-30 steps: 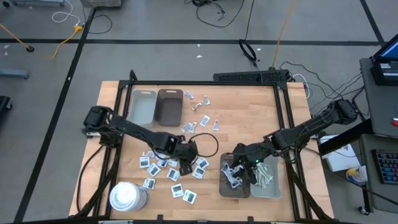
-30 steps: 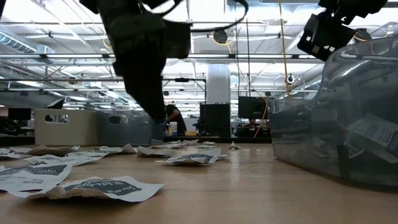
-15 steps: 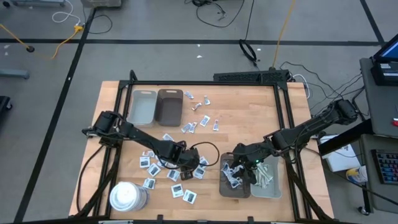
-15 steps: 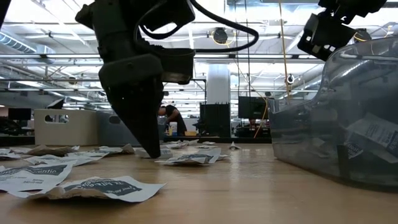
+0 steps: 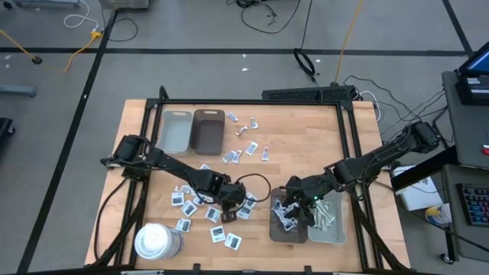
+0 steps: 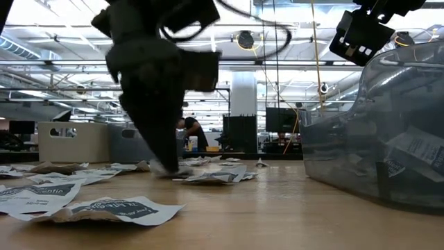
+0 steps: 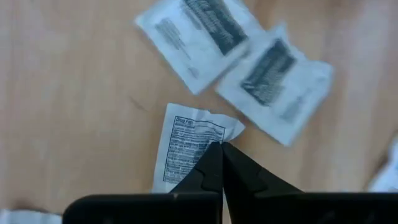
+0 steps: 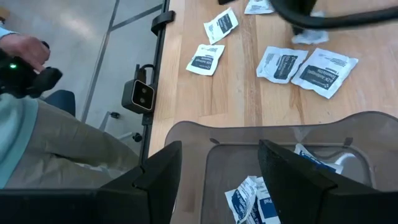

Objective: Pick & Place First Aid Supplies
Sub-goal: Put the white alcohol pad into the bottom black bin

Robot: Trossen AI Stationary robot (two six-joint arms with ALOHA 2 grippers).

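Left gripper [image 7: 221, 148] is down on the table [image 5: 306, 145] among scattered packets, fingers pinched together on the edge of a white packet [image 7: 186, 146]. Right gripper [image 8: 221, 168] hovers over the brown tray [image 8: 348, 127], jaws wide, holding nothing.

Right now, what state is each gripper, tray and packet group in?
Left gripper: shut on a packet at table level.
Right gripper: open, above the dark tray.
Dark tray: holds several packets.
Far trays: look empty.
Loose packets: scattered flat on the table.
White cylinder: upright, near edge.
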